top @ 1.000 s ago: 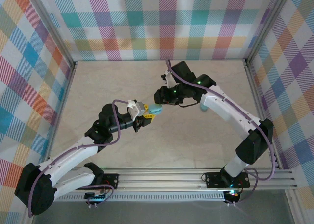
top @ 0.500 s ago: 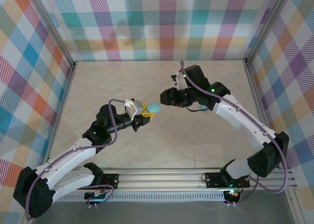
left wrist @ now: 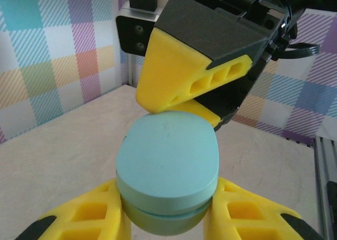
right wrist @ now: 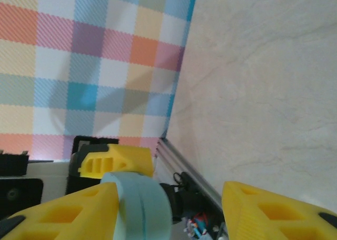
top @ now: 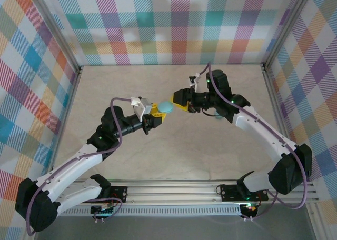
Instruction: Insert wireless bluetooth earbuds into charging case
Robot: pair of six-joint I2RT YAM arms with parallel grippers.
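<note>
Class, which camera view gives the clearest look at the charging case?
Left wrist: the charging case sits close, its oval top and seam plain. Top external shows it as a small blue spot; right wrist catches its edge.

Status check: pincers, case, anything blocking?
Left pincer shut on charging case, lid closed. Right pincer part open beside the case's far end. Nothing in the way.

Left wrist view: the bottom edge cuts off the left fingers, but not the charging case [left wrist: 167, 166]. Right wrist view: the bottom edge crops the case and the right fingers [right wrist: 274, 208]. Top view: a light-blue piece [top: 218, 115], right of the middle of the table [top: 105, 92], is mostly hidden by the right forearm [top: 258, 132] and cannot be identified.
</note>
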